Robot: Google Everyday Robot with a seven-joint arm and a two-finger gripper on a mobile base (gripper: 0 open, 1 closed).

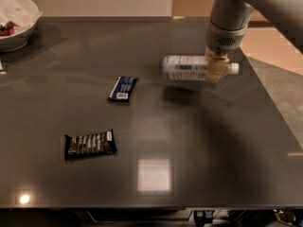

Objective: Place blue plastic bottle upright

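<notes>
The blue plastic bottle (pixel 189 68) is a small clear bottle with a white cap at its right end and a white-and-blue label. It hangs horizontally in the air above the dark table (pixel 189 141), with its shadow on the surface below. My gripper (pixel 217 67) comes down from the upper right and is shut on the bottle near its neck, close to the cap.
A dark-blue snack wrapper (pixel 123 88) lies left of the bottle. A black snack bar (pixel 90 144) lies at the front left. A white bowl (pixel 14 20) with red food stands at the far left corner. The table's right edge runs past the arm.
</notes>
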